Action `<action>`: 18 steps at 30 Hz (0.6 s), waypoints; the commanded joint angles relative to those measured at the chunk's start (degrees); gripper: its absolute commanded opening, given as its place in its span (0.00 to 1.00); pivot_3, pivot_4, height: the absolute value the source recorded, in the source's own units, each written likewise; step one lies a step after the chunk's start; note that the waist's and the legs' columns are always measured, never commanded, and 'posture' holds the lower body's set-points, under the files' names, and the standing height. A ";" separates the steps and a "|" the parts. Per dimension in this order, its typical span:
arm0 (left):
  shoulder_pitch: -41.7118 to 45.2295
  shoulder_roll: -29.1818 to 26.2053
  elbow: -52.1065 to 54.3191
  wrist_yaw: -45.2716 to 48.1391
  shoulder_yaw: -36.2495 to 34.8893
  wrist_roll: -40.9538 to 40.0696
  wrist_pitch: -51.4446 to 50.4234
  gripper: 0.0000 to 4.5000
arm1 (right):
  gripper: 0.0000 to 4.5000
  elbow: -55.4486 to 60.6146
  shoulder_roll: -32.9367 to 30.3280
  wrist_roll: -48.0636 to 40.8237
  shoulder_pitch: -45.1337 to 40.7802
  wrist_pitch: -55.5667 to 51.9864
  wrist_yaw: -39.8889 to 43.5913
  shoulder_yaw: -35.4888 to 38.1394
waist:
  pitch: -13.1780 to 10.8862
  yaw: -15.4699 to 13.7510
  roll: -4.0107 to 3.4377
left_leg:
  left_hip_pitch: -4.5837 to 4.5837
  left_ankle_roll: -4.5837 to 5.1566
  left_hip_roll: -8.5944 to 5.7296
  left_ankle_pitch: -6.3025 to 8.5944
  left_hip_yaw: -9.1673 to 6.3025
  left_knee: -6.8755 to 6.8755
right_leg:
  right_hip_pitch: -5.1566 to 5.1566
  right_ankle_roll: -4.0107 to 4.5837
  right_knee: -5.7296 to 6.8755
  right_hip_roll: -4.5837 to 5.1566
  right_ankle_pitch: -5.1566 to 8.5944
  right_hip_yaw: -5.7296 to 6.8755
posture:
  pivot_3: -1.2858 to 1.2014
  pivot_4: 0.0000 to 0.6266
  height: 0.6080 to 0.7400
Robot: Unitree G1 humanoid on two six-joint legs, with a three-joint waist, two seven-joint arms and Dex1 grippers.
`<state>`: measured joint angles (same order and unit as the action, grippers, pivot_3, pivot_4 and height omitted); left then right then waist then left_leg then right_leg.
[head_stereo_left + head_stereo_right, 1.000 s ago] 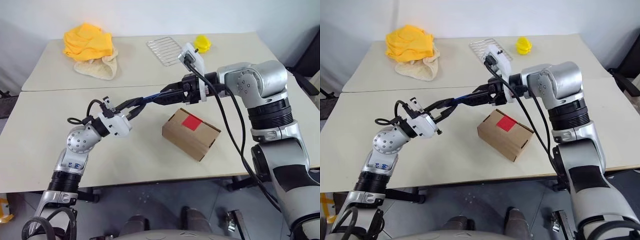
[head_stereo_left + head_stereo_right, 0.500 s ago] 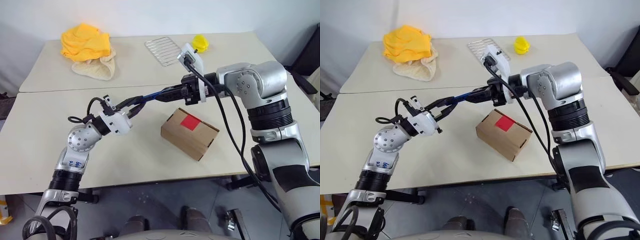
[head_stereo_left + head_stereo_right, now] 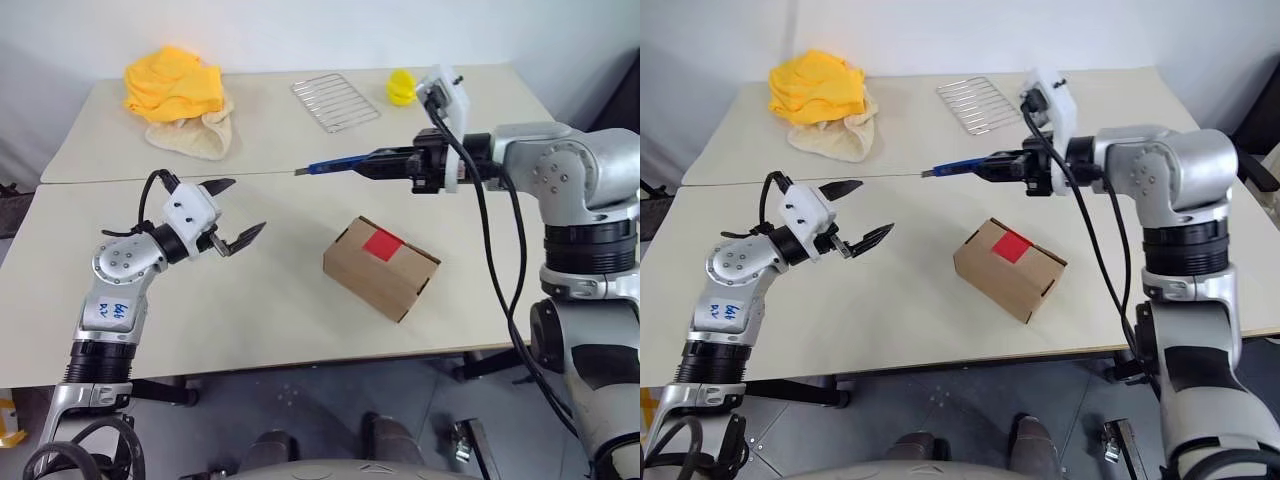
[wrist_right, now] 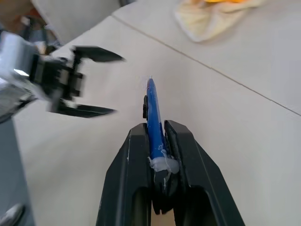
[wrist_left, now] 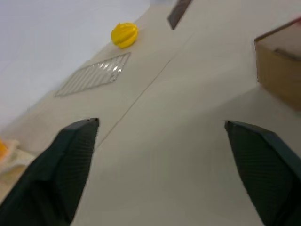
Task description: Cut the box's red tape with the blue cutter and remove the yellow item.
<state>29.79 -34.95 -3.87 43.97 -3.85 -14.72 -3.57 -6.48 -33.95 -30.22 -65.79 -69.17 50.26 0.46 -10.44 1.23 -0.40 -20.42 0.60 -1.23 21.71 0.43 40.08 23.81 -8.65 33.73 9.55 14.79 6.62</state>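
Note:
The box lies closed on the near table, with the red tape on its top face. My right gripper hovers above and behind the box, shut on the blue cutter, whose blade tip points left. The right wrist view has the cutter clamped between the fingers. My left gripper stands open and empty to the left of the box, above the table. Its wrist view shows a corner of the box. The yellow item is in view.
On the far table lie a yellow cloth heap on a beige cloth, a wire rack and a small lemon-yellow ridged object. A seam separates the two tables.
My left gripper let go of the cutter, opened wide and drew back to the left. My right gripper closed on the cutter and carried it to the right and slightly up.

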 commanded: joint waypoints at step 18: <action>9.89 14.76 10.42 -0.94 12.15 -7.79 -23.99 0.24 | 0.03 25.56 -7.41 -8.97 15.42 -14.00 -14.57 21.07 | -0.04 -1.79 0.05 | 0.03 0.01 0.00 -0.01 0.16 0.14 | -0.07 0.00 -0.01 -0.04 0.00 -0.12 | 0.52 0.24 1.00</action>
<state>38.98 -20.72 6.59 44.44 7.93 -24.05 -28.58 16.00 -40.48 -37.67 -50.37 -82.42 36.54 18.91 -10.48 -0.55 -0.35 -20.39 0.61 -1.23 21.70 0.59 40.21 23.74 -8.65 33.72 9.52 14.79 6.50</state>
